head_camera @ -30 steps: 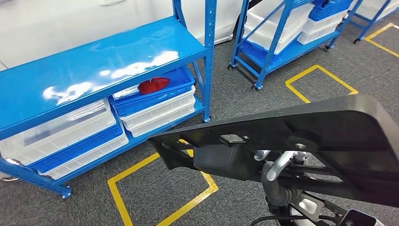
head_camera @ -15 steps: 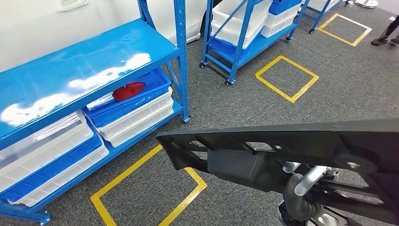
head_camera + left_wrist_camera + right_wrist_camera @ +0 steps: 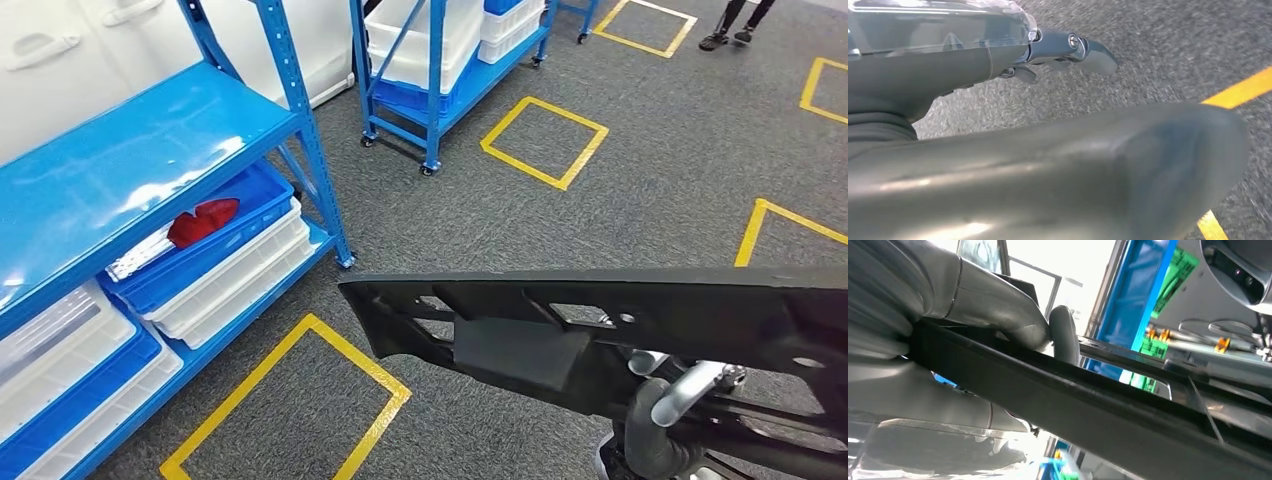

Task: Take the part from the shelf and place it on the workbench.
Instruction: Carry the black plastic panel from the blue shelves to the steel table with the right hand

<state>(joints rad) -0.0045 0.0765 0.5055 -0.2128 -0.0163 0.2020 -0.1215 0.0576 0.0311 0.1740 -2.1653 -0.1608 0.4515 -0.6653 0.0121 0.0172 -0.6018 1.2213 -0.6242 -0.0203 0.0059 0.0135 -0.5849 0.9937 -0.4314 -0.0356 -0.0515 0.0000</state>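
Note:
The part (image 3: 620, 320) is a large flat black frame with ribs and cut-outs. It hangs level across the lower right of the head view, above the grey carpet. In the right wrist view my right hand (image 3: 998, 310) grips one dark bar of the part (image 3: 1088, 410), fingers wrapped round it and the thumb (image 3: 1064, 332) lying on its upper face. A silver section of my right arm (image 3: 690, 385) shows under the part. My left hand (image 3: 973, 75) hangs over the floor, holds nothing, and its dark fingers (image 3: 1083, 50) reach out straight.
The blue shelf (image 3: 120, 170) stands at the left, with white and blue bins on its lower level and a red item (image 3: 203, 222) in one blue bin. A wheeled blue rack (image 3: 430, 70) stands behind. Yellow floor squares (image 3: 545, 140) mark the carpet. A person's feet (image 3: 735, 35) stand far right.
The whole view has swung to the right, so the shelf sits further left and more open floor shows. The part stays in my right hand, about level.

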